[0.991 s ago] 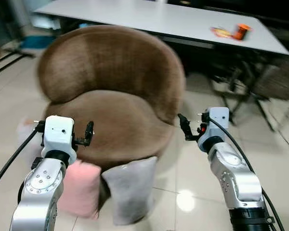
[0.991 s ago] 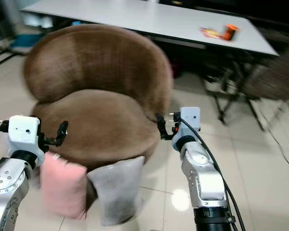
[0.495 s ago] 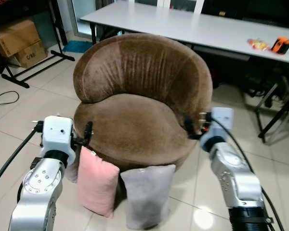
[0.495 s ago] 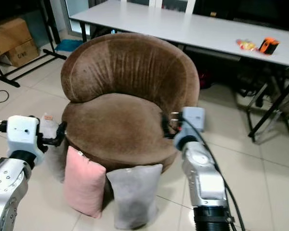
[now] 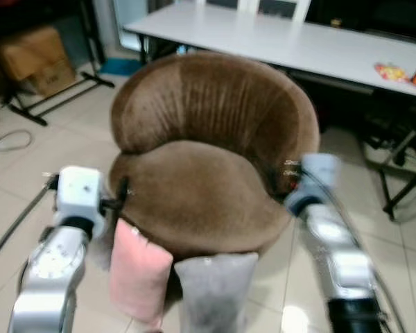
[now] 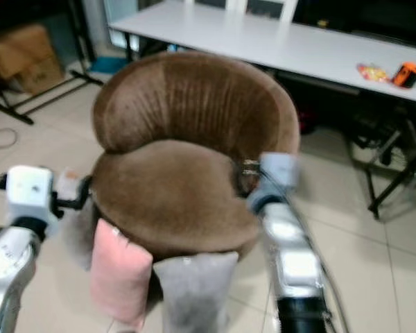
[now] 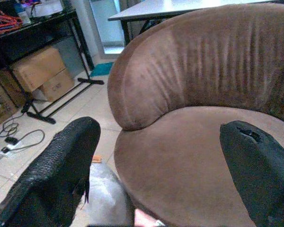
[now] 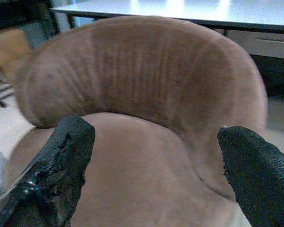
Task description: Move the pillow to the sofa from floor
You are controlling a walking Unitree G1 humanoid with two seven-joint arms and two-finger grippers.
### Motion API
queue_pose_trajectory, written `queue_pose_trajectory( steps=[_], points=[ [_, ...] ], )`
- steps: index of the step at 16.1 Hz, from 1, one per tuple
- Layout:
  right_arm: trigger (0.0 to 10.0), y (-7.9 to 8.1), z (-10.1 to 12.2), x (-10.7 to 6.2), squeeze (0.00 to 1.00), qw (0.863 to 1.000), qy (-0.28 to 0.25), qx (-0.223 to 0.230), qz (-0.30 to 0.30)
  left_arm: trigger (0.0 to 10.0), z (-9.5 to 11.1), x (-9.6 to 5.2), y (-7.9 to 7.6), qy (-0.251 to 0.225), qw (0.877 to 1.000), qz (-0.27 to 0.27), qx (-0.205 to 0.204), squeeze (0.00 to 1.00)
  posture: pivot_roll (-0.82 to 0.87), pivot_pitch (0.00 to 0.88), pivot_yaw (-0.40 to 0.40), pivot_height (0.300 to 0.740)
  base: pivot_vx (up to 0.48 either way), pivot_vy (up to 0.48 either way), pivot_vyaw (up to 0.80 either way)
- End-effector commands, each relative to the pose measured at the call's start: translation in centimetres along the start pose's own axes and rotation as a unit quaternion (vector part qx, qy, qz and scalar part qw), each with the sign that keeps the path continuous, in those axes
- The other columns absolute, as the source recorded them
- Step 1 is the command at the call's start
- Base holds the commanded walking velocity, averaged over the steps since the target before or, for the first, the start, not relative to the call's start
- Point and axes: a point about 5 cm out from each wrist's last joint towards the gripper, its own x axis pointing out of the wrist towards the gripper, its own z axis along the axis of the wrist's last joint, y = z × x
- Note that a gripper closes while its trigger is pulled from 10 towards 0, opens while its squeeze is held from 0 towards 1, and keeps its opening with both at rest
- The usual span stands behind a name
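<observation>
- Pillows are seen on the floor (image 5: 28, 149), propped upright against the front of the brown sofa (image 5: 208, 187): a pink pillow (image 5: 137, 272) and, just beside it, a grey pillow (image 5: 211, 291). A further pale cushion-like shape (image 6: 76, 225) is glimpsed low beside the sofa, too blurred to be named with certainty.
- No pillow is held, and the seat of the sofa is bare, so the task is judged not yet begun in its main part.
- Both arms are raised at the sides of the sofa. The left gripper (image 7: 161, 175) is shown with its jaws spread wide and released, nothing between them.
- The right gripper (image 8: 156, 170) is likewise seen parted and empty, aimed at the sofa back.
- A long white desk (image 5: 277, 41) with small orange items is seen behind.
- Still to be done, as judged: a pillow is to be reached, grasped, lifted and laid on the seat.
</observation>
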Motion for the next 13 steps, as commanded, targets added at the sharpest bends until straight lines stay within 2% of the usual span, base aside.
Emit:
queue_pose_trajectory(
  steps=[1, 5, 8, 10, 13],
  points=[
    [10.0, -1.5, 0.0, -0.2, 0.0, 1.0, 0.0, -0.002, -0.021, 10.0, 0.1, 0.0, -0.8, -0.003, 1.0, -0.009, 0.009, 0.0, -0.06, 0.0, -0.036, 0.74, 0.0, 0.0, 0.0],
    [10.0, -0.9, 0.0, 0.0, 0.0, 1.0, -0.006, -0.028, 0.005, 10.0, 0.2, -0.2, -1.0, -0.014, 1.0, -0.016, 0.002, 0.0, -0.05, 0.0, -0.037, 0.74, 0.0, 0.0, 0.0],
    [10.0, -0.4, 0.0, 0.1, 0.0, 0.999, -0.008, -0.02, 0.024, 10.0, 0.2, -0.2, -0.8, -0.016, 1.0, -0.002, 0.022, 0.0, -0.05, 0.0, -0.045, 0.74, 0.0, 0.0, 0.8],
    [10.0, -0.4, -0.1, 0.3, 0.0, 1.0, -0.001, 0.007, 0.028, 10.0, 0.2, -0.1, -0.8, -0.017, 0.999, -0.002, 0.027, 0.0, -0.05, 0.0, -0.045, 0.74, 0.0, 0.0, 0.0],
    [10.0, -0.7, -0.2, 0.2, 0.0, 1.0, 0.002, 0.019, 0.017, 10.0, 0.0, 0.0, -0.5, -0.012, 0.999, 0.008, 0.03, 0.0, -0.05, 0.0, -0.043, 0.74, 0.0, 0.0, 0.0]
  ],
)
